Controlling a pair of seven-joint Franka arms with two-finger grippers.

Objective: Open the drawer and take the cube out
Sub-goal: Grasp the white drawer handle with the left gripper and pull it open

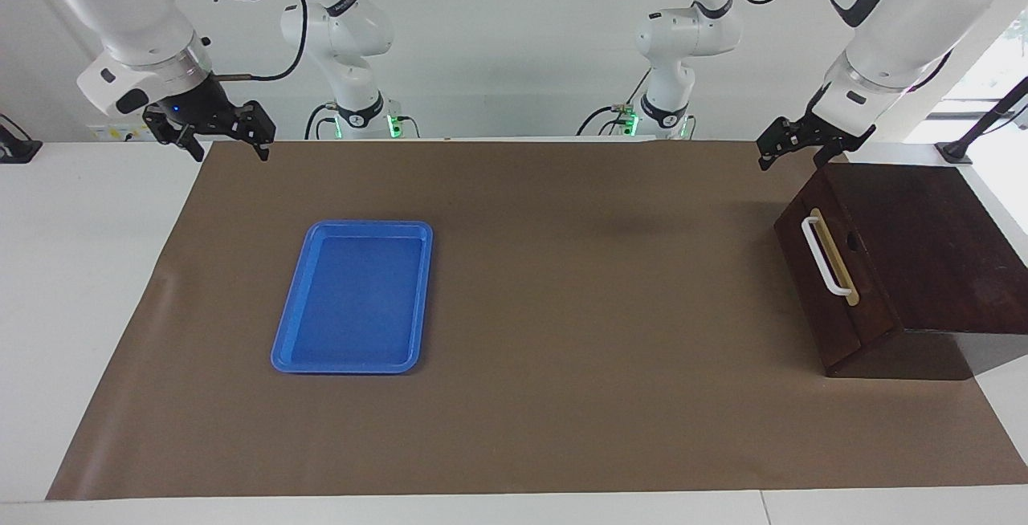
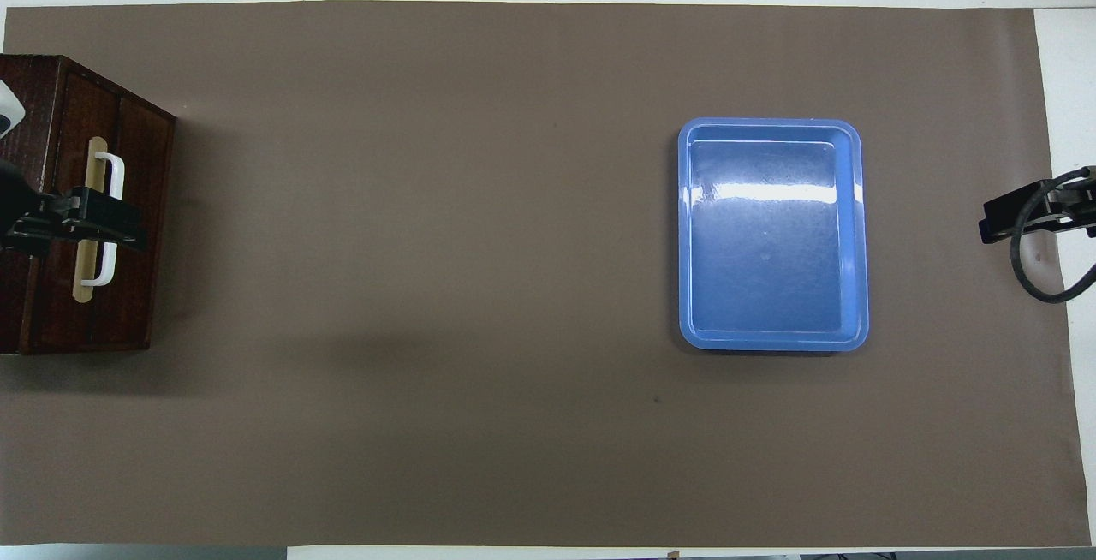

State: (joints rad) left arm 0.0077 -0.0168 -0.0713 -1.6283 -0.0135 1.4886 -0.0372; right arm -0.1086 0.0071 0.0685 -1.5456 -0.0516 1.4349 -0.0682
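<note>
The dark brown drawer (image 1: 839, 300) stands at the left arm's end of the table, shut, with its white bar handle (image 1: 821, 255) on the slanted front. It also shows in the overhead view (image 2: 141, 157), with its handle (image 2: 116, 173). The yellow cube is hidden. My left gripper (image 1: 791, 159) is open and empty, up in the air over the middle of the drawer cabinet's front, clear of the handle. In the overhead view the left gripper (image 2: 128, 230) covers the handle. My right gripper (image 1: 230, 149) is open and empty, waiting in the air over the mat's edge at the right arm's end.
A blue plastic tray (image 1: 353, 227) lies empty on the brown mat (image 1: 562, 308) toward the right arm's end; it also shows in the overhead view (image 2: 771, 125). The right gripper (image 2: 997, 222) shows at the mat's edge beside it.
</note>
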